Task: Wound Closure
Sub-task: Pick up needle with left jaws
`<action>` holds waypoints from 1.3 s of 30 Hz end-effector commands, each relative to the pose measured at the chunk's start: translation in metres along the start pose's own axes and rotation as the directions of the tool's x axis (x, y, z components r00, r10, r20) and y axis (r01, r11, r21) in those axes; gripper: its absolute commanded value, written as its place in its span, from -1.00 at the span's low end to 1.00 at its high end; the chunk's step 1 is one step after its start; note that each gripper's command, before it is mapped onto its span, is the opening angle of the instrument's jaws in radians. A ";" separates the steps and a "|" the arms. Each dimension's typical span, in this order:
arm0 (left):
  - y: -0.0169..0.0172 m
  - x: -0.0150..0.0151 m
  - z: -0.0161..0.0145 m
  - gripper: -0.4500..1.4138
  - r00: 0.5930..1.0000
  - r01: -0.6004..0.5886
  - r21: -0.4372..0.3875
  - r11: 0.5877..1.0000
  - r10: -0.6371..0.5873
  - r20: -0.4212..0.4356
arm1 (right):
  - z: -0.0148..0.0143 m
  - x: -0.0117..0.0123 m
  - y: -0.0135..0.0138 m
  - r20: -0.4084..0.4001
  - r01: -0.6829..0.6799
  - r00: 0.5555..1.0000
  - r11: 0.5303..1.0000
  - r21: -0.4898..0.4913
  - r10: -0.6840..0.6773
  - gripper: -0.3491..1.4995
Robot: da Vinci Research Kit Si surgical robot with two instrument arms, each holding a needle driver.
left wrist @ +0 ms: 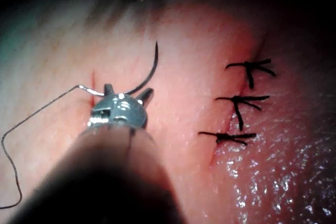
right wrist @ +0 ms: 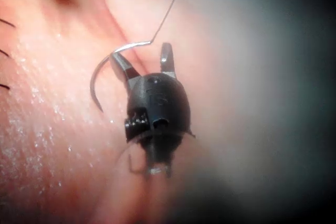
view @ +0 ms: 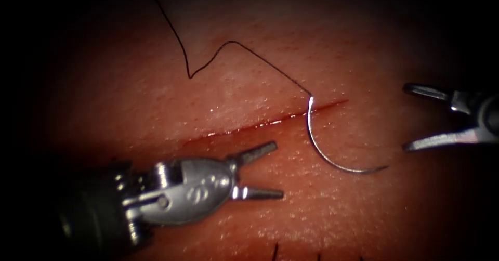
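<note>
The curved needle (view: 332, 159) lies free on the tissue (view: 130, 94) at the right end of the cut (view: 260, 123); its thread end rests at the cut and its point faces right. I cannot tell whether any part of it is in the tissue. Black thread (view: 228, 42) runs from it up and to the left. My left tool (view: 278, 170) is just left of the needle, jaws open and holding nothing. To the needle's right, my right tool (view: 405, 118) is wide open and empty. The wrist views show the needle (left wrist: 149, 74) (right wrist: 97, 82) beside each tool's open jaws (left wrist: 126, 94) (right wrist: 139, 51).
Three finished black stitches (left wrist: 239, 100) close a second cut beside this one. Their cut thread ends (view: 275, 250) poke up at the endoscope view's lower edge. Red fluid lines the open cut. The thread (left wrist: 42, 108) loops loosely over the tissue.
</note>
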 end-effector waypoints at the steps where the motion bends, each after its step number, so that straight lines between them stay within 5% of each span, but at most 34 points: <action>1: -0.0002 0.0003 0.0012 -0.21 1.000 -0.012 0.000 1.000 0.012 0.006 | 0.0008 0.0000 0.0003 -0.003 0.004 1.000 1.000 0.001 -0.004 0.66; 13: 0.0010 0.0028 0.0058 -0.19 0.986 -0.114 0.012 0.993 0.111 0.123 | 0.0008 0.0000 0.0003 0.004 0.010 1.000 1.000 -0.006 -0.010 0.66; 24: 0.0015 0.0021 0.0092 -0.17 0.960 -0.149 -0.038 0.988 0.153 0.236 | 0.0007 0.0001 0.0002 0.004 0.010 1.000 1.000 -0.006 -0.010 0.66; 31: 0.0019 0.0016 0.0129 -0.17 0.964 -0.133 -0.165 0.977 0.166 0.208 | 0.0007 0.0001 0.0002 0.004 0.010 1.000 1.000 -0.006 -0.010 0.66; 39: 0.0013 0.0009 0.0145 -0.19 0.963 -0.116 -0.187 0.975 0.157 0.220 | 0.0007 0.0001 0.0001 0.002 0.010 1.000 1.000 -0.008 -0.010 0.67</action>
